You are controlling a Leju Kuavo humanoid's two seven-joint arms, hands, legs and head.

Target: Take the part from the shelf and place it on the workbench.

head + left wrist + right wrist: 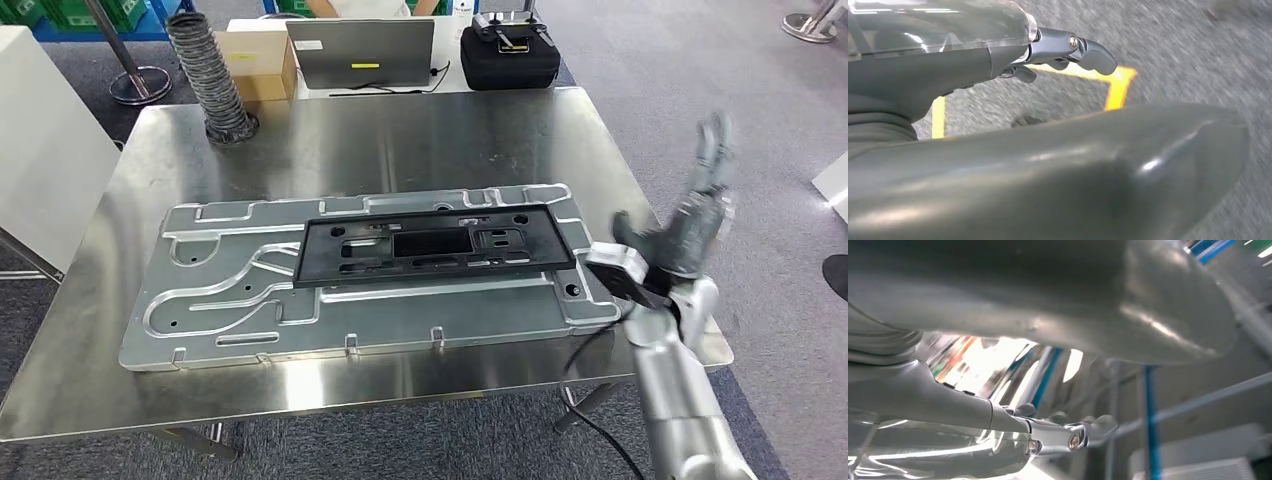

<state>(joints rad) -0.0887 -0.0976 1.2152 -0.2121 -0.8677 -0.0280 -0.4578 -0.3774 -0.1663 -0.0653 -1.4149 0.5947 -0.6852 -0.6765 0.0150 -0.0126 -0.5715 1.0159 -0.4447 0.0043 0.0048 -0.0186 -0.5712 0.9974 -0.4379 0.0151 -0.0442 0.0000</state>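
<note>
- The fingers [712, 150] of the right hand [690, 225] are being held apart and stretched upward, with nothing between them; the hand is standing off the right edge of the workbench [400, 140], blurred in the head view.
- In the right wrist view, the same fingers [1083, 430] are being shown extended and bare, with blue-framed structure blurred beyond them.
- The fingers [1088, 52] of the left hand [1058, 50] are being shown in the left wrist view, slightly curled over grey carpet and a yellow floor line [1113, 85], with nothing in their grasp.
- The black part [432, 248], a flat rectangular frame, is lying to the left of the right fingers and apart from them, on top of the large silver stamped panel [250, 300] that is resting on the workbench.
- The placing is being judged as done, since the part is lying flat and unheld; the step in hand is being read as clearing the right hand away.
- To do this well, the hand should be drawn back outward and upward, away from the panel's near right corner, so that neither panel nor part is nudged.
- The fingers should be kept spread until clear, so that nothing is caught.
- A laptop [362, 50] and a black case [508, 55] are standing well beyond the fingers, at the far side.
</note>
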